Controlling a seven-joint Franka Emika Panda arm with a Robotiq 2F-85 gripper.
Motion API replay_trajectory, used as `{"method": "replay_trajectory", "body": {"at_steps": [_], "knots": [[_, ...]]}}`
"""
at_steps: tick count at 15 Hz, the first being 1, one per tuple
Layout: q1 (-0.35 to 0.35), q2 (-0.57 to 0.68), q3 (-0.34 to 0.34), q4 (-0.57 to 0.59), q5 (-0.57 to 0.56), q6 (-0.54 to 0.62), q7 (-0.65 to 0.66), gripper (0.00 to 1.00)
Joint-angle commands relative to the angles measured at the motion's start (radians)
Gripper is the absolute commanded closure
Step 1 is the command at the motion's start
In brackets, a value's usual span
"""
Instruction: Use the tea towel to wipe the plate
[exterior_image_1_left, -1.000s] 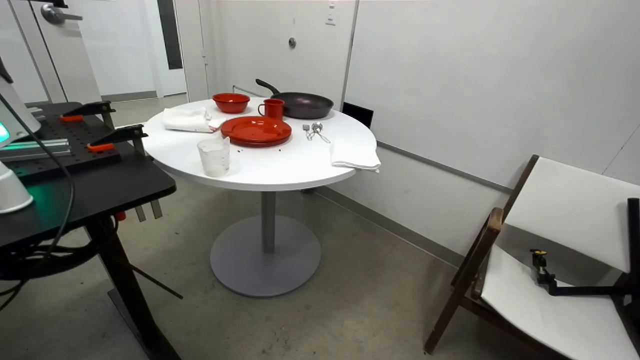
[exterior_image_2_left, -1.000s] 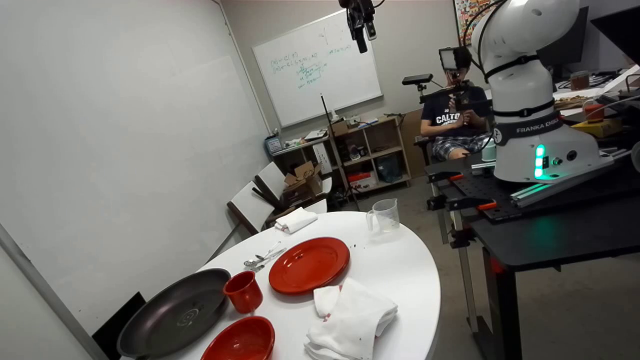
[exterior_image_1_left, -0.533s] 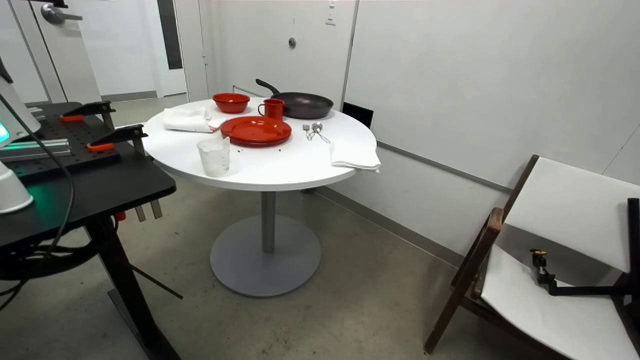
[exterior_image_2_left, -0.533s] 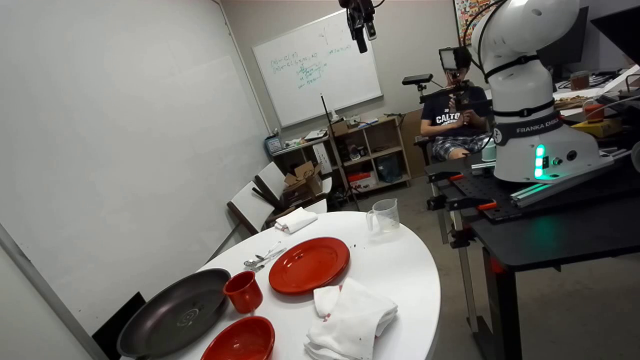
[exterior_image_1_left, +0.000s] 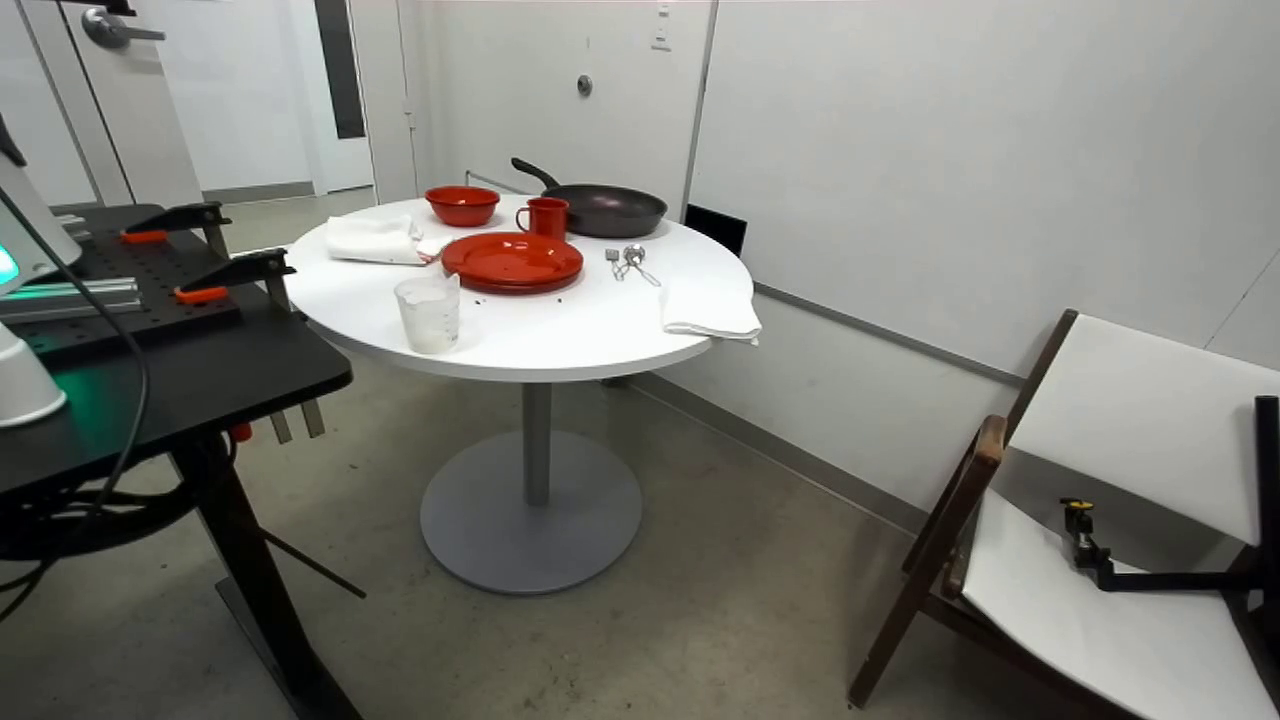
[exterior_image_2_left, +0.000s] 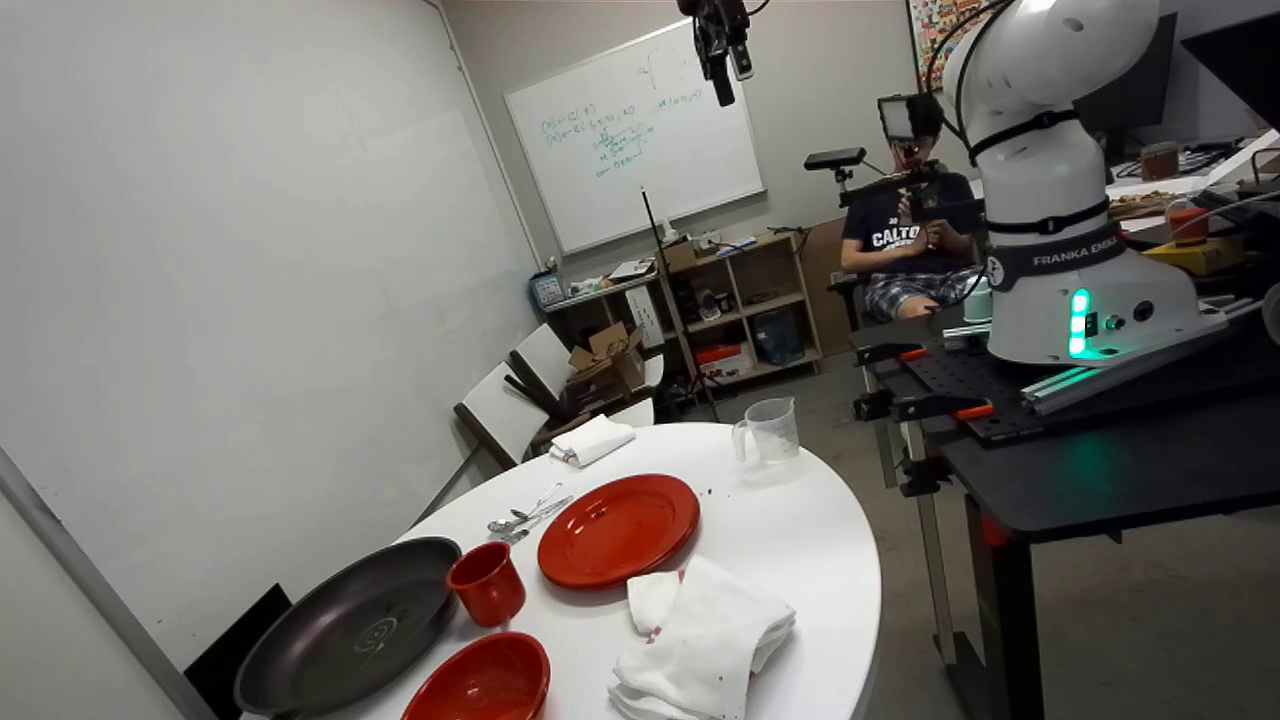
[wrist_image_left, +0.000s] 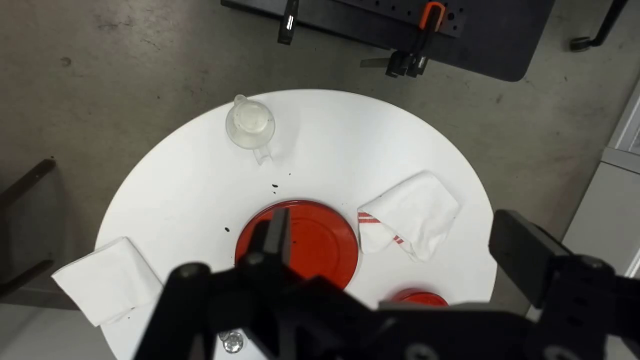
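Note:
The round red plate (wrist_image_left: 320, 245) lies on the white table, a small dark speck on it; the plate (exterior_image_2_left: 618, 530) also shows in an exterior view. Right beside it is a folded white cloth (wrist_image_left: 420, 210) with red stripes. A plainer folded white cloth (wrist_image_left: 107, 282) lies at the table's edge, and this cloth (exterior_image_2_left: 592, 440) shows near the cutlery. Which one is the tea towel I cannot tell. My gripper (wrist_image_left: 392, 220) is high above the table, wide open, with nothing between its fingers. One finger hides part of the plate in the wrist view.
A clear measuring jug (wrist_image_left: 250, 122) stands near the table's edge. A red mug (exterior_image_2_left: 488, 585), red bowl (exterior_image_2_left: 480, 680), black frying pan (exterior_image_2_left: 350, 630) and cutlery (exterior_image_2_left: 525, 515) surround the plate. Dark crumbs (wrist_image_left: 275, 186) dot the white table (wrist_image_left: 340, 150). A person (exterior_image_2_left: 905, 235) sits behind.

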Motion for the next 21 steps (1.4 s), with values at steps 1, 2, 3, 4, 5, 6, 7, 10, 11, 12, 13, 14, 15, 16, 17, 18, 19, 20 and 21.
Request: {"method": "replay_trajectory", "body": {"at_steps": [1, 2, 3, 4, 5, 6, 7, 10, 11, 12, 13, 14, 15, 16, 17, 18, 19, 20, 21], "knots": [[-0.003, 0.002, 0.002, 0.003, 0.002, -0.002, -0.002, 0.0], [-0.003, 0.002, 0.003, -0.005, 0.0, 0.008, -0.002, 0.0], [-0.003, 0.004, 0.003, -0.015, -0.004, 0.019, -0.002, 0.0], [-0.005, 0.005, 0.003, -0.025, -0.008, 0.033, -0.003, 0.0], [-0.005, 0.006, 0.001, -0.042, -0.012, 0.053, -0.006, 0.0], [-0.007, 0.008, 0.0, -0.057, -0.015, 0.07, -0.008, 0.0], [-0.01, 0.01, -0.002, -0.081, -0.019, 0.099, -0.007, 0.0], [-0.015, 0.013, 0.0, -0.162, -0.02, 0.203, -0.004, 0.0], [-0.015, 0.015, 0.006, -0.194, -0.019, 0.237, 0.001, 0.0], [-0.011, 0.02, 0.011, -0.221, -0.014, 0.26, 0.001, 0.0], [-0.006, 0.024, 0.018, -0.247, -0.012, 0.286, 0.001, 0.0], [-0.002, 0.029, 0.024, -0.268, -0.009, 0.305, 0.003, 0.0], [0.007, 0.035, 0.035, -0.292, -0.005, 0.328, 0.004, 0.0], [0.016, 0.04, 0.046, -0.312, 0.0, 0.349, 0.005, 0.0], [0.029, 0.045, 0.06, -0.334, 0.003, 0.371, 0.006, 0.0], [0.04, 0.051, 0.073, -0.352, 0.004, 0.389, 0.007, 0.0], [0.054, 0.057, 0.089, -0.371, 0.007, 0.408, 0.012, 0.0], [0.067, 0.063, 0.101, -0.385, 0.012, 0.421, 0.012, 0.0], [0.086, 0.07, 0.119, -0.403, 0.019, 0.441, 0.018, 0.0]]}}
